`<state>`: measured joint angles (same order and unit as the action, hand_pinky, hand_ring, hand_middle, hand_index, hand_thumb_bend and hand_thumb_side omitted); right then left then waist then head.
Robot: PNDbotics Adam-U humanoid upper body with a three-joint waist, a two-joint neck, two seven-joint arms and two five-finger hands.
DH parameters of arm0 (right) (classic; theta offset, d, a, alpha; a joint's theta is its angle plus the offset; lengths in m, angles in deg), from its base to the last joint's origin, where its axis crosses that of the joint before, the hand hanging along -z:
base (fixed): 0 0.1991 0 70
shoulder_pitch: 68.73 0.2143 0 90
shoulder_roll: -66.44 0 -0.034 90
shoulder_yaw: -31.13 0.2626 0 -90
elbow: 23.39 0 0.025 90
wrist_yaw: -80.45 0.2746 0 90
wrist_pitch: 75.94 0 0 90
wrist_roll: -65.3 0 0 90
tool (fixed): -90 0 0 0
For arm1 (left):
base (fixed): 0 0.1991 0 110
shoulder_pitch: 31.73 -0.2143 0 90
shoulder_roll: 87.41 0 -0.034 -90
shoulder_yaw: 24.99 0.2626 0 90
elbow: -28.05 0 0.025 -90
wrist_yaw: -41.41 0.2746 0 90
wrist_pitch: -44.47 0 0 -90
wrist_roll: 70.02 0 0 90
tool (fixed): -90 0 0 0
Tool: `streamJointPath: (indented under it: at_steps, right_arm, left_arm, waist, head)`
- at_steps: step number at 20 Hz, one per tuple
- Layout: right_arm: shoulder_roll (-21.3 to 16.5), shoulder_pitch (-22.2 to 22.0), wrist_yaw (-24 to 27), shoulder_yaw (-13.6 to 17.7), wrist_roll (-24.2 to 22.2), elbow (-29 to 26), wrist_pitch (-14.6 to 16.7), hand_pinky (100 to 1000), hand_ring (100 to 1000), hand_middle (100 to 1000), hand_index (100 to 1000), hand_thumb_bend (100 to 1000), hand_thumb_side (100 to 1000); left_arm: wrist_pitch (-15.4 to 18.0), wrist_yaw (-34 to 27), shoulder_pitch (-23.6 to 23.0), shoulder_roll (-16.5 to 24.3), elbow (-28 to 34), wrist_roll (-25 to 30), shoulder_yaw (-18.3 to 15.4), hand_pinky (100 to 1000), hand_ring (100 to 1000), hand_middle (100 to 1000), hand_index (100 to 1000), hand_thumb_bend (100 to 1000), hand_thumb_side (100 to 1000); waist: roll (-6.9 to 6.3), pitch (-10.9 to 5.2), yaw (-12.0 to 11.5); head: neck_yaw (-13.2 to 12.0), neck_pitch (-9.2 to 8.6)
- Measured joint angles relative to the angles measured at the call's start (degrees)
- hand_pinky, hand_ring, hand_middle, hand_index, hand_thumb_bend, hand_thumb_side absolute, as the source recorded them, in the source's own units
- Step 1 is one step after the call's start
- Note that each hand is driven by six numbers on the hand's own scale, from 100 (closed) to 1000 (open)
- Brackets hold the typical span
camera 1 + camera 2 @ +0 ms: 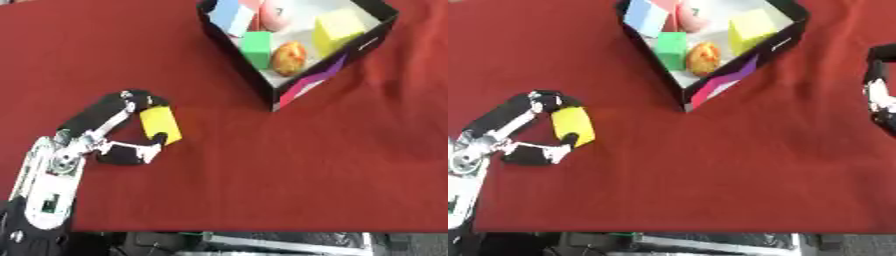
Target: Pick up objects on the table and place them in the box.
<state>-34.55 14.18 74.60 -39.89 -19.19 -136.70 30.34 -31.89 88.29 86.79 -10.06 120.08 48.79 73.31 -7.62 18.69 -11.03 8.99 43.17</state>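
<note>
My left robot hand (131, 131) pinches the yellow block (161, 125) w/ fingers + thumb, low on the red tabletop (289, 165). The box (268, 86), up and right of it, already holds several things. Only this block's left, I think. Right robot hand (879, 92): can't tell.

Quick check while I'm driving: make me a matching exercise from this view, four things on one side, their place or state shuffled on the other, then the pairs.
Things:
1. yellow block
2. green block
3. right hand
4. box

Place or state:
A. at the right edge of the right eye view, can't tell if it's holding anything
B. on the red cloth, far side, open top
C. pinched in the left hand
D. inside the box, beside an orange egg-shaped thing

Pairs: 1-C, 2-D, 3-A, 4-B
</note>
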Motion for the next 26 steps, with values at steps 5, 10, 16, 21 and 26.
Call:
streamJointPath:
  at_steps: [5,10,16,21,26]
  right_arm:
    - [0.0,0.01,0.02,0.01,0.26,0.0,0.26,1000,694,624,705,100,470]
    - [-0.02,0.01,0.73,0.03,0.71,0.0,0.7,1000,694,624,705,100,470]
    - [-0.77,0.24,3.39,0.39,1.67,0.0,1.19,1000,695,626,705,100,470]
    - [-2.8,1.5,8.75,1.28,3.45,0.0,1.91,1000,699,629,707,100,482]
    - [-4.47,2.71,13.16,1.76,4.01,0.0,2.14,1000,700,629,707,100,483]
  left_arm:
    - [-0.57,-4.89,1.48,2.74,4.93,-0.56,-0.25,684,530,385,804,100,138]
    - [-1.82,-10.9,6.9,5.07,10.91,-1.69,-0.36,683,527,382,804,111,100]
    - [-3.36,-16.1,21.91,6.33,11.7,-2.43,1.5,695,545,399,817,258,100]
    - [-3.29,-13.99,33.39,6.17,-1.1,-2.89,3.01,702,554,408,820,280,100]
    - [-0.56,-8.49,39.63,3.55,-16.19,-4.54,3.15,703,575,421,812,205,110]
  waist:
    - [0.0,0.0,0.1]
    - [0.0,-0.01,0.5]
    - [0.04,-0.13,2.03]
    - [0.66,-0.24,3.99]
    - [0.67,-0.26,5.3]
  head:
    - [1.1,-1.96]
    - [1.73,-3.5]
    - [1.22,-3.61]
    - [-0.15,-4.53]
    - [-1.8,-4.56]
